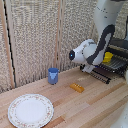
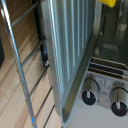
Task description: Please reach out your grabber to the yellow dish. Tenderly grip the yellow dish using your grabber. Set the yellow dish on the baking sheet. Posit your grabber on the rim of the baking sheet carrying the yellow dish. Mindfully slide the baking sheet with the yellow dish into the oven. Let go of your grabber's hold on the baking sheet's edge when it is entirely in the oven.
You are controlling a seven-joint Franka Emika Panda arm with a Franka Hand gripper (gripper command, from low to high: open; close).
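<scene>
Seen from the exterior view: a light wooden plank table (image 1: 95, 102) in front of a woven tan wall. On the right, a small black and silver boxy oven (image 1: 119, 50) with its door dropped open. Sticking out of the oven mouth, a dark grey wire-ribbed metal baking sheet (image 1: 106, 71). Sitting on that baking sheet, far back by the oven, a small round bright yellow dish (image 1: 108, 57), partly hidden behind the arm. Reaching down to the front rim of the baking sheet, a white and grey robot arm (image 1: 102, 30) with a white boxy wrist. Gripper (image 1: 91, 68) down at the rim, small and hidden here, so cannot tell if open or closed.

Also on the table: a blue cup (image 1: 53, 75) standing upright near the wall, a flat orange-yellow oblong piece (image 1: 77, 87) lying between the cup and the oven, and a large white patterned round plate (image 1: 30, 110) near the front on the exterior view's left. All three well apart from each other.

Seen from the wrist view: very close to the ribbed grey baking sheet (image 2: 70, 50), shiny and tilted across the picture. A bit of the yellow dish (image 2: 107, 2) at the edge. Oven front with round black knobs (image 2: 89, 96) below. Thin metal rack wires (image 2: 20, 70) over the wooden table (image 2: 20, 107). A small dark blue bit near the baking sheet's rim, too blurry to name. Gripper fingers not clearly seen, so cannot tell if squeezing the rim or not.
</scene>
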